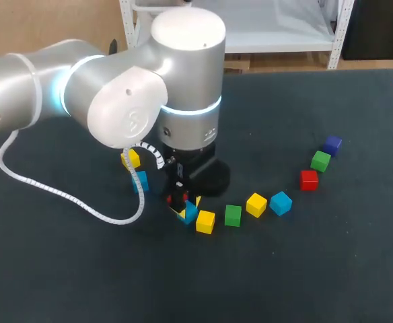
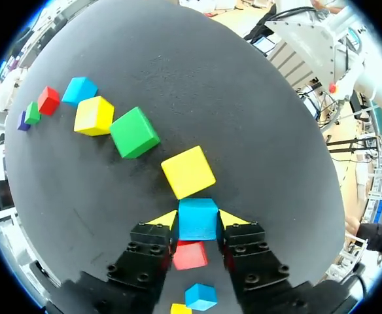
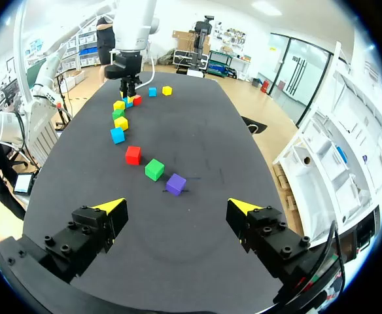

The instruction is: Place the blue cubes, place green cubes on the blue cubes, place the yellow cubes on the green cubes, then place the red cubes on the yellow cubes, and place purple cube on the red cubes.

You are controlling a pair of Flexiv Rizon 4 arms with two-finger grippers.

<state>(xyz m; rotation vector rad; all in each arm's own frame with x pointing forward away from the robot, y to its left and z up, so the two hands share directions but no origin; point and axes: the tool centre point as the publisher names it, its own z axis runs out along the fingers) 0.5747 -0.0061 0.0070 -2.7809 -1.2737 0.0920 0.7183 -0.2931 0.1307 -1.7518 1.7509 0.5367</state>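
Observation:
My left gripper (image 2: 197, 221) stands low over the table, its yellow tips pressed against both sides of a blue cube (image 2: 197, 219) (image 1: 189, 212). A yellow cube (image 2: 188, 171) lies just ahead of it, then a green cube (image 2: 134, 132), a yellow cube (image 2: 93, 115), a blue cube (image 2: 80, 89), a red cube (image 2: 48, 100), a green cube (image 2: 32, 112) and a purple cube (image 2: 23, 122) in a curved row. A red cube (image 2: 191, 255) sits under the gripper. My right gripper (image 3: 176, 208) hangs open and empty, short of the purple cube (image 3: 175, 184).
Behind the left gripper lie another blue cube (image 1: 140, 180) and a yellow cube (image 1: 130, 159), close to the arm's white cable (image 1: 62, 195). The row of cubes curves toward the right side of the dark table (image 1: 304, 269).

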